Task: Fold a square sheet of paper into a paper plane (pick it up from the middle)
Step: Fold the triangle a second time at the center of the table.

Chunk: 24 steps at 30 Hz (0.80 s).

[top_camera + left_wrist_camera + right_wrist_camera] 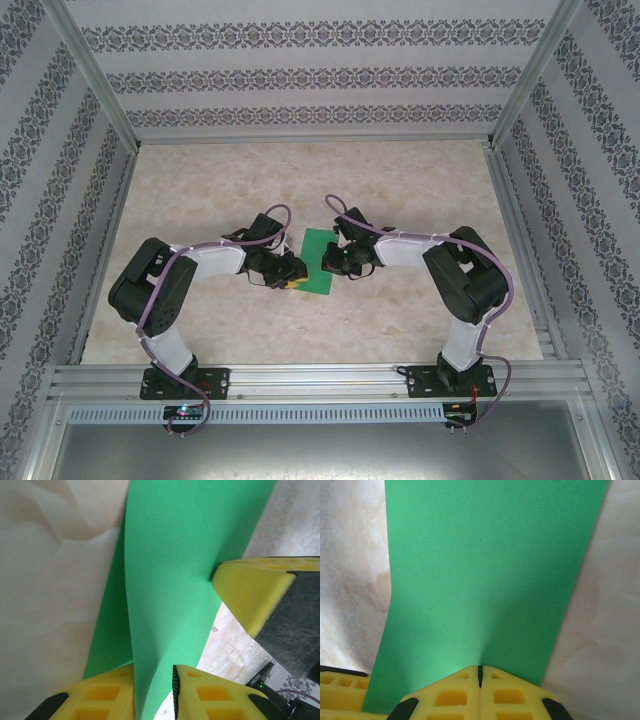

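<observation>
The square sheet of paper (pixel 318 252) is bright green and lies mid-table between my two grippers. My right gripper (pixel 334 262) pinches its right edge; in the right wrist view the jaws (pixel 480 670) are shut on the sheet (pixel 485 570), which stretches away from them. My left gripper (pixel 290 274) is at the sheet's left side. Seen from the left wrist, the sheet (pixel 185 555) curves up and runs between the left gripper's (pixel 152 675) fingers. It lies against one finger, and a narrow gap shows at the other pad (pixel 175 685). A right-gripper finger (pixel 250 592) touches the sheet's far edge.
The pale marbled tabletop (pixel 320 180) spreads around the sheet, with free room behind it and to both sides. Patterned walls and aluminium posts (pixel 95 80) enclose it. A metal rail (pixel 320 380) with both arm bases runs along the near edge.
</observation>
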Each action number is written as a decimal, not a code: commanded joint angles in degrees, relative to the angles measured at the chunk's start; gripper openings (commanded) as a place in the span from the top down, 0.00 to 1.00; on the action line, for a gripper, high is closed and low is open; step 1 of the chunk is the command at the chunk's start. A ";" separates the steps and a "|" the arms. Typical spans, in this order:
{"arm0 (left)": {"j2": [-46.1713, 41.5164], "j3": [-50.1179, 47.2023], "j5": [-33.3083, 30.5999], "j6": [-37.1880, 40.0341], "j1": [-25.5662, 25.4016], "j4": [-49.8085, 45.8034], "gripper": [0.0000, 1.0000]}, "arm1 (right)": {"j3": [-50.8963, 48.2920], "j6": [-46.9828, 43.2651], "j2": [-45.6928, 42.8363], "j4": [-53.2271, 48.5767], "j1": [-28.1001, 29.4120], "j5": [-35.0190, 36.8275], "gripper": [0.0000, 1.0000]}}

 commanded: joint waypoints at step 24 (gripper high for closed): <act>3.34 2.40 7.04 -2.86 -0.47 15.77 0.42 | -2.23 2.56 -1.26 1.81 -3.82 -6.35 0.97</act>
